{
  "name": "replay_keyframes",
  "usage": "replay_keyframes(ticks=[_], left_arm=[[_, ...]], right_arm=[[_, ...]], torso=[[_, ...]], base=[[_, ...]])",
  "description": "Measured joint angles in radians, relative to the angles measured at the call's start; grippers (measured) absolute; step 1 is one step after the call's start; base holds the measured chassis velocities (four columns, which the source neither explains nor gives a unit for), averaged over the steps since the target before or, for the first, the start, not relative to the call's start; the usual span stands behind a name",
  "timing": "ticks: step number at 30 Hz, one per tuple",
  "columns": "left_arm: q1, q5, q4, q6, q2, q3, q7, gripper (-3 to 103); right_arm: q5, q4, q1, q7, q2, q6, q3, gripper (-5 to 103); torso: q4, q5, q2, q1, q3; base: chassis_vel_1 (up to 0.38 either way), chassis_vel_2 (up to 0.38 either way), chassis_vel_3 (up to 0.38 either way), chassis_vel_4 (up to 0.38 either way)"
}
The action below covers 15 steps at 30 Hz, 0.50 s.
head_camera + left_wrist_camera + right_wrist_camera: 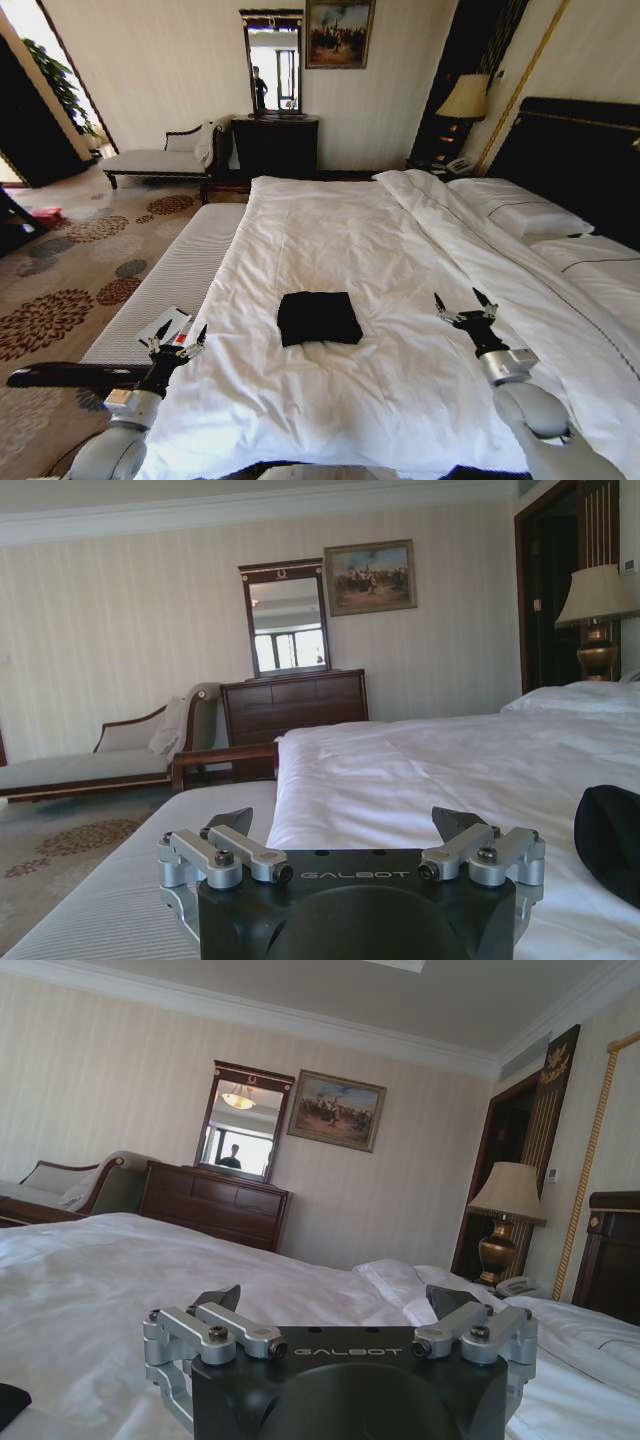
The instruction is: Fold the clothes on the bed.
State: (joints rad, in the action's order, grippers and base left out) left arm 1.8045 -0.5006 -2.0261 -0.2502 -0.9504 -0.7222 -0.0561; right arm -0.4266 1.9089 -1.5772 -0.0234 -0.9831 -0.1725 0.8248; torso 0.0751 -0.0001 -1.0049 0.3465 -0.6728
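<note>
**Hovering grippers, folded T-shirt between them**

Standing at the long side of the bed (400, 380). Nearest: both arms raised over the near side of the white duvet. Left gripper (180, 338) sits at the bed's left edge, just beside the striped bench (180, 275); fingers spread wide, holding nothing. Right gripper (465, 304) hangs over the duvet on the right side, fingers likewise wide apart and empty.

Between them, a little farther in: the black T-shirt (318, 317), folded to a compact rectangle, lying flat on the duvet. Well apart from either gripper. From the left wrist its dark edge (608, 842) shows to one side of the open fingers.

Farther: pillows (520, 212) against the dark headboard (580, 160). Lamp (465, 98) beside it. Far wall: dresser (274, 143), mirror (272, 60), painting (339, 32), chaise (165, 155).
</note>
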Motion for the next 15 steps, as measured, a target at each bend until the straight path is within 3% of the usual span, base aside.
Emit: replay_keyframes(ticks=[15], left_arm=[[0.0, 0.0, 0.0, 0.0, 0.0, 0.0, 0.0, 100]], right_arm=[[-0.001, -0.002, 0.007, 0.0, 0.002, 0.004, -0.01, 100]], torso=[[0.0002, 0.0001, 0.0, 0.0, 0.0]], base=[[0.0, 0.0, 0.0, 0.0]])
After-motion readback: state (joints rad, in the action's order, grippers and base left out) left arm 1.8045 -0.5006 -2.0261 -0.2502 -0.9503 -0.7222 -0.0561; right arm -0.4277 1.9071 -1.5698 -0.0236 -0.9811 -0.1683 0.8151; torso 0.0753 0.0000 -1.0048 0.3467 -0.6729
